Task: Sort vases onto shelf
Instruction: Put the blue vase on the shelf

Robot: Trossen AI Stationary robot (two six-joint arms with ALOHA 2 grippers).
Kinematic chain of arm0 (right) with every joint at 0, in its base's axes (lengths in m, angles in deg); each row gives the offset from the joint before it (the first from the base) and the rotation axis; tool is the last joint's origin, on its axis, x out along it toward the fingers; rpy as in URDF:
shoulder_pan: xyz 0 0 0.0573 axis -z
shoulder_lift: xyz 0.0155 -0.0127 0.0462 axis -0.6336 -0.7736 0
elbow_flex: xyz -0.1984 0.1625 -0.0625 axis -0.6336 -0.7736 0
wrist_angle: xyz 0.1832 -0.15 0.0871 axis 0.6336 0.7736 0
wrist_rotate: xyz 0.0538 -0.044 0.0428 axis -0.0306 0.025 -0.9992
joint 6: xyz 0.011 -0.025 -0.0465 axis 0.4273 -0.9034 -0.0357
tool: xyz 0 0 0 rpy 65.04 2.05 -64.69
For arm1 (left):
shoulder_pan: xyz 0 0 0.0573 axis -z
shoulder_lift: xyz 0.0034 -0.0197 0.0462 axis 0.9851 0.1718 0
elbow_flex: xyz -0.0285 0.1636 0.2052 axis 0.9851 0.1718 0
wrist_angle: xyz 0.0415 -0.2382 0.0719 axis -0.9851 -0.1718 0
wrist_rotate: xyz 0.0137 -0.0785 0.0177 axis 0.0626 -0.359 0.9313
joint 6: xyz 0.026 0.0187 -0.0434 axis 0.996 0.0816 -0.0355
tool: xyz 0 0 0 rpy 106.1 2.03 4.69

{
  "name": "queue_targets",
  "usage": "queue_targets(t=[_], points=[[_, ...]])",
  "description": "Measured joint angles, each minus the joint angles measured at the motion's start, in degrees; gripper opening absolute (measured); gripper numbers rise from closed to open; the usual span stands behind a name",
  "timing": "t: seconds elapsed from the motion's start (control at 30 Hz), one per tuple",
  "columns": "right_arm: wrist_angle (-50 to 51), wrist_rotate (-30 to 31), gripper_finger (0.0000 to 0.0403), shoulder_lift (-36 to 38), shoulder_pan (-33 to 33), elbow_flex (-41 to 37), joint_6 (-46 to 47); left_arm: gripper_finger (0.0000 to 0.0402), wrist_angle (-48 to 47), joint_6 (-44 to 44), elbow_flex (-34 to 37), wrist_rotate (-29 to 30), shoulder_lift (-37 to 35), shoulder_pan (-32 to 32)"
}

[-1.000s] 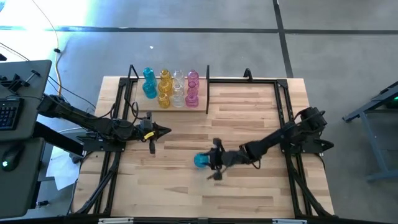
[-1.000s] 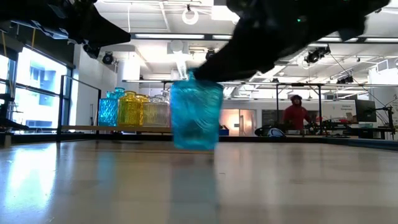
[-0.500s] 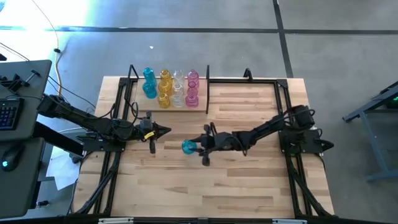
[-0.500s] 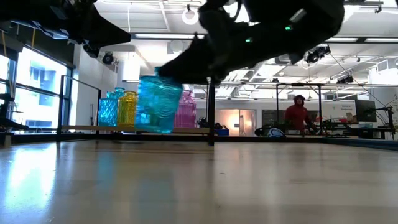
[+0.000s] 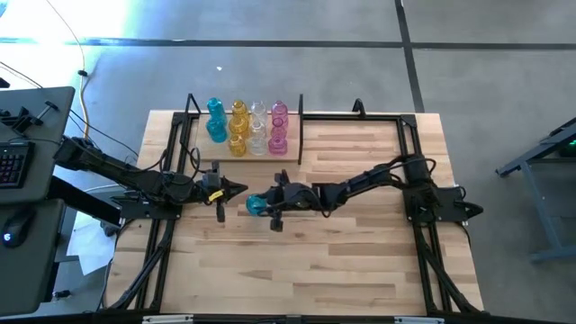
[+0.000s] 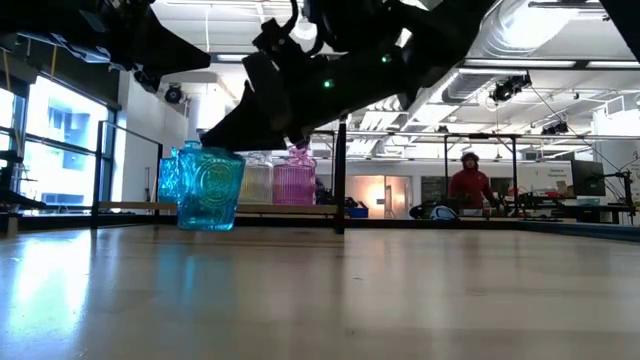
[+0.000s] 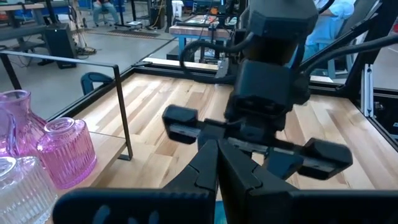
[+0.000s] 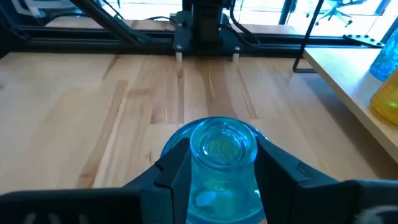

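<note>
Right claw [image 5: 263,205] clamped on a small teal-blue translucent glass vase [image 5: 256,205], carried upright above the light wooden worktop [image 5: 360,261] near its middle, just beside the tip of the left claw [image 5: 236,189], fingers pressed together and holding nothing. Further back on the worktop, the low light-wood shelf with thin black metal frame [image 5: 292,151], loaded with teal-blue, amber-yellow, clear and pink ribbed glass vases [image 5: 247,126] in close rows. Beyond the worktop, in the low view, a person in red [image 6: 471,185].
</note>
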Motion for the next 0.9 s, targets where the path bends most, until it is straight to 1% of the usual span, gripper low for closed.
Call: queue_targets(t=[0.17, 0.67, 0.8, 0.9], points=[[0.4, -1.6, 0.0123, -0.3, 0.8, 0.7, 0.0, 0.0001, 0.0, 0.0, 0.0, 0.0, 0.0, 0.0], [3.4, -1.8, 0.0127, -0.3, 0.8, 0.8, 0.0, 0.0001, 0.0, 0.0, 0.0, 0.0, 0.0, 0.0], [3.3, -1.8, 0.0149, -0.3, 0.8, 0.8, 0.0, 0.0001, 0.0, 0.0, 0.0, 0.0, 0.0, 0.0], [3.2, -1.6, 0.0182, -0.2, 0.8, 0.8, -0.6, 0.0001, 0.0, 0.0, 0.0, 0.0, 0.0, 0.0]])
